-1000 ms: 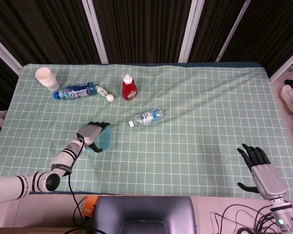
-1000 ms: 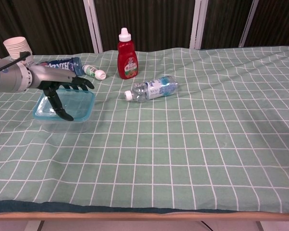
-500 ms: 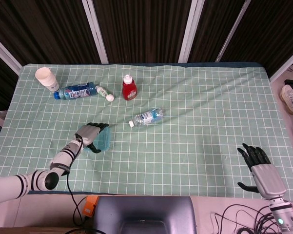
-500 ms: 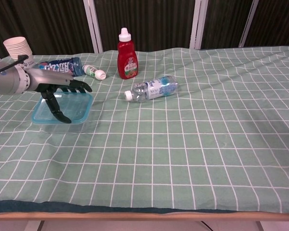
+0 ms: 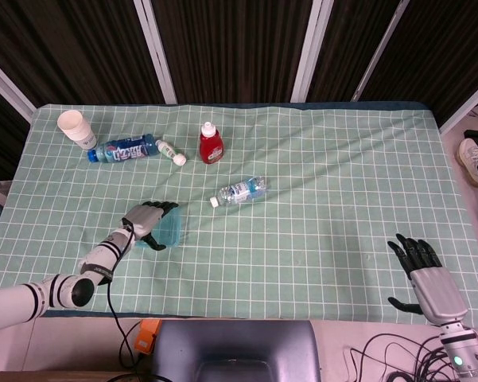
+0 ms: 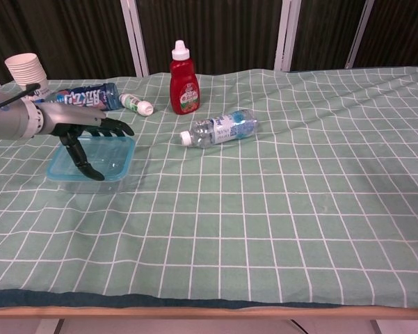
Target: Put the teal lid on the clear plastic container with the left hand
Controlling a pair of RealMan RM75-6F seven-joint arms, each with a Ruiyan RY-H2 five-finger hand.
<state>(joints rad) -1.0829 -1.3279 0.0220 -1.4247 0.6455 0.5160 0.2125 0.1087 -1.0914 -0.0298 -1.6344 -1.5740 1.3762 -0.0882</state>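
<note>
The teal lid [image 5: 172,228] [image 6: 114,157] lies flat on top of the clear plastic container [image 6: 80,178] at the table's left front. Only the container's low front wall shows under it. My left hand [image 5: 146,218] [image 6: 82,132] is spread over the lid from the left. Its fingers reach across the far rim and its thumb curves down onto the lid's near rim. It grips the lid. My right hand [image 5: 422,267] rests open, fingers apart, at the table's right front corner, seen only in the head view.
A clear water bottle [image 5: 239,192] [image 6: 222,128] lies on its side just right of the lid. Behind stand a red sauce bottle [image 5: 211,144] [image 6: 183,86], a small white bottle [image 5: 171,152] [image 6: 136,104], a lying blue bottle [image 5: 125,149] [image 6: 90,93] and stacked paper cups [image 5: 73,126] [image 6: 26,69].
The lid has dropped from a raised, tilted position to lying flat on the container. My left hand has drawn back slightly to the left. The right hand has not moved.
</note>
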